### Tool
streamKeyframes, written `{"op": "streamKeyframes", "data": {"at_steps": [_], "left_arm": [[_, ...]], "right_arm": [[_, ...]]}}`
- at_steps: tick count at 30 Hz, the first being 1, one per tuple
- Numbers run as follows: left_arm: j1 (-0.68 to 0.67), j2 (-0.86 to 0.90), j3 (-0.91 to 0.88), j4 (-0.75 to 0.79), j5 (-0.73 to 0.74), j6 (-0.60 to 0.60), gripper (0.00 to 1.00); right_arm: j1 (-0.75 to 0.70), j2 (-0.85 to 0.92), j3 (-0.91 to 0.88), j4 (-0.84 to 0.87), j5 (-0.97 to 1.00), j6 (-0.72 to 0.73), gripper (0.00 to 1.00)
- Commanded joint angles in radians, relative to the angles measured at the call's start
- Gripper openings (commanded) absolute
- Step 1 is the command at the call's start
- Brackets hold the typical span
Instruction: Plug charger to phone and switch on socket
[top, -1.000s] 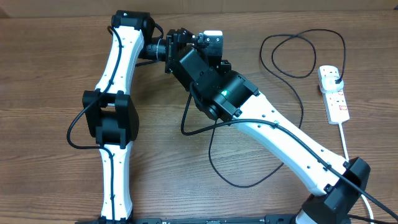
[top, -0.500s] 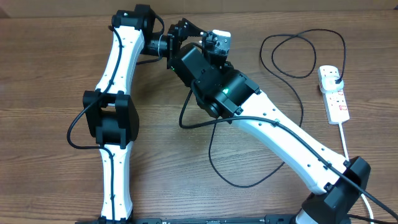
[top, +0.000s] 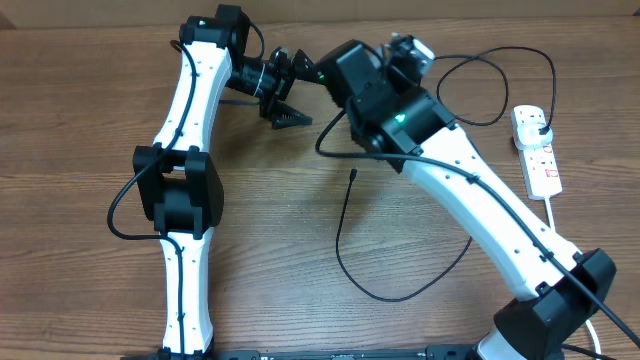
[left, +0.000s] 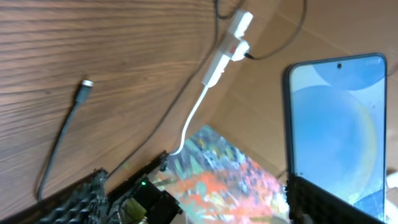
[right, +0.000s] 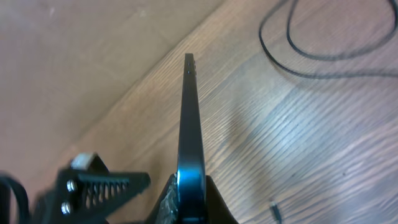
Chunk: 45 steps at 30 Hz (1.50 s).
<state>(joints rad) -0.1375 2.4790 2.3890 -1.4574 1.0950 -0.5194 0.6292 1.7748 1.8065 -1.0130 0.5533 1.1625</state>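
My right gripper (right: 189, 202) is shut on the lower end of the phone (right: 189, 118), which stands edge-on above the table; from overhead the phone (top: 414, 47) sits at the far middle. In the left wrist view the phone (left: 336, 124) shows its lit blue screen. My left gripper (top: 289, 90) stands open and empty, just left of it. The charger's connector tip (top: 353, 175) lies loose on the wood, also seen as the tip (left: 86, 83). Its cable loops to a black plug (top: 541, 125) seated in the white socket (top: 537, 150) at the right.
The black charger cable (top: 400, 290) curls across the middle of the table under my right arm. The socket's thick white cord (top: 555, 230) runs toward the near right edge. A brown wall borders the table's far side.
My right arm has swung right and back, carrying the phone. The left gripper has opened wider and stayed near its place. The connector tip now lies in plain sight on the table.
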Motion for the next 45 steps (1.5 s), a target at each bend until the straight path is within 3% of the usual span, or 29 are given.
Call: {"op": "streamKeyframes", "data": {"at_steps": [1, 4, 9, 17, 25, 32, 37, 45], "left_arm": [[0.000, -0.005, 0.023, 0.000, -0.055, 0.007, 0.99], [0.000, -0.005, 0.023, -0.026, 0.033, -0.074, 1.00], [0.000, -0.005, 0.023, -0.019, 0.163, -0.131, 1.00], [0.000, -0.005, 0.023, 0.082, 0.158, -0.269, 1.00], [0.001, -0.005, 0.023, 0.075, 0.149, -0.274, 1.00], [0.001, -0.005, 0.022, 0.089, -0.035, -0.274, 1.00], [-0.002, -0.005, 0.022, 0.119, -0.034, -0.250, 1.00], [-0.003, -0.005, 0.022, 0.295, 0.294, -0.282, 1.00]], "right_arm": [[-0.039, -0.051, 0.027, 0.011, -0.086, 0.232, 0.04], [-0.078, -0.051, 0.027, 0.013, -0.193, 0.367, 0.04], [-0.094, -0.051, 0.027, 0.013, -0.219, 0.413, 0.04], [-0.094, -0.051, 0.027, 0.011, -0.219, 0.437, 0.04], [-0.094, -0.051, 0.027, 0.000, -0.223, 0.461, 0.04], [-0.094, -0.051, 0.027, -0.004, -0.271, 0.461, 0.04], [-0.094, -0.051, 0.027, -0.005, -0.266, 0.461, 0.04], [-0.094, -0.051, 0.027, 0.017, -0.256, 0.476, 0.04]]}}
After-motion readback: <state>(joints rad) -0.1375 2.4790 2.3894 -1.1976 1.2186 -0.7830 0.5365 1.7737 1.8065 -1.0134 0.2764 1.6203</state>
